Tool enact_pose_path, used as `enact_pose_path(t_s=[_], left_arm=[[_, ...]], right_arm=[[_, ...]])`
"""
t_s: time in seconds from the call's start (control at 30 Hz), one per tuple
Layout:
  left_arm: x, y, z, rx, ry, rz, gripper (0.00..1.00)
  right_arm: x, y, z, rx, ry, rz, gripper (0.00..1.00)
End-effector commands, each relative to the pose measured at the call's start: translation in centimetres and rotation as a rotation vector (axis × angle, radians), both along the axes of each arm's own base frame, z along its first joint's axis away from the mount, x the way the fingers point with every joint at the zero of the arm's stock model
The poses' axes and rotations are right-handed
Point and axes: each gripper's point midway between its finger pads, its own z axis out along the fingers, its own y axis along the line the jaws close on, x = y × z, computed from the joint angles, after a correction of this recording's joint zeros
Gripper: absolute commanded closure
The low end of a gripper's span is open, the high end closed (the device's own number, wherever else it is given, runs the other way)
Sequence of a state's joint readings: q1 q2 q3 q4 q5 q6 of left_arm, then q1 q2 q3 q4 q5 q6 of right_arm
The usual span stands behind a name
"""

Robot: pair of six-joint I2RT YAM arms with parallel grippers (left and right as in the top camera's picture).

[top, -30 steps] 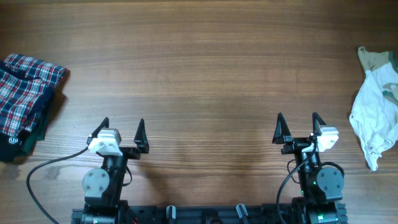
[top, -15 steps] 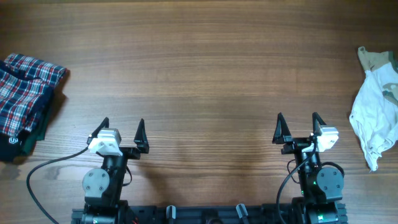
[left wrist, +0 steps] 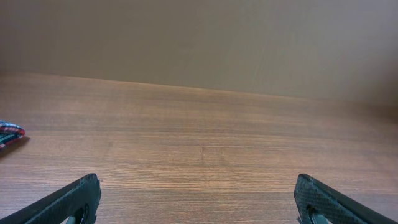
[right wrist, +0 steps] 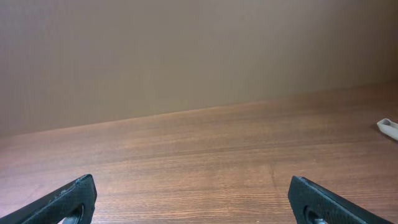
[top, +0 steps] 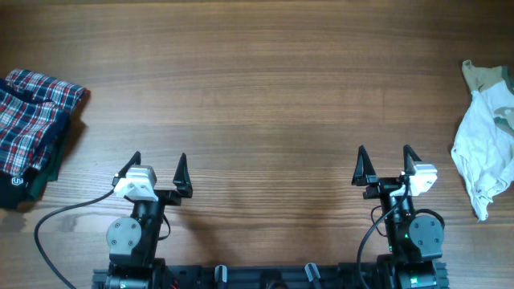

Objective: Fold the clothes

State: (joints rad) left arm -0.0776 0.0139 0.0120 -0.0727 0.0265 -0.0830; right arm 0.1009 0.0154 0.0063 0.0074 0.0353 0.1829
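Note:
A crumpled cream-white shirt with tan-khaki patches point(top: 484, 140) lies at the table's right edge; a sliver of it shows in the right wrist view point(right wrist: 388, 127). A pile of folded clothes, red-and-blue plaid on top point(top: 30, 124), sits at the left edge; its corner shows in the left wrist view point(left wrist: 9, 132). My left gripper point(top: 158, 167) is open and empty near the front edge; it also shows in the left wrist view point(left wrist: 199, 199). My right gripper point(top: 387, 164) is open and empty, left of the shirt; it also shows in the right wrist view point(right wrist: 193, 200). No pale blue striped garment is in view.
The wooden table point(top: 265, 88) spans the whole view. A black cable point(top: 60, 215) runs from the left gripper toward the front left. A plain wall stands behind the table's far edge in both wrist views.

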Motion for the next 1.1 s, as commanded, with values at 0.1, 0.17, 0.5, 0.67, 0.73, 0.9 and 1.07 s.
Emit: enact_pose_path(t_s=[0.1,0.17,0.5,0.67,0.73,0.9,1.07], left_arm=[[0.0,0.1,-0.2,0.021,0.0,0.003,0.0],[0.0,0.0,-0.2,0.021,0.0,0.003,0.0],[0.0,0.0,-0.2,0.021,0.0,0.003,0.0],[0.0,0.0,-0.2,0.021,0.0,0.003,0.0],[0.0,0.0,-0.2,0.021,0.0,0.003,0.0],[0.0,0.1,-0.2,0.021,0.0,0.003,0.0],[0.0,0.0,-0.2,0.021,0.0,0.003,0.0]], right_arm=[[0.0,-0.8,0.2,-0.011,-0.008,-0.044,0.0],[0.0,-0.8,0.2,-0.011,-0.008,-0.044,0.0],[-0.3,-0.2,2.2,0.083,-0.043,-0.007,0.0],[-2.8,-2.7,11.8,0.087,-0.155,-0.133,0.0],[-3.4,-5.5,13.4,0.113,-0.03,-0.303,0.0],[0.5,-6.3,19.4,-0.025,0.238,-0.373,0.0],[4.9,-9.9,17.1,-0.018,0.527,-0.432,0.0]])
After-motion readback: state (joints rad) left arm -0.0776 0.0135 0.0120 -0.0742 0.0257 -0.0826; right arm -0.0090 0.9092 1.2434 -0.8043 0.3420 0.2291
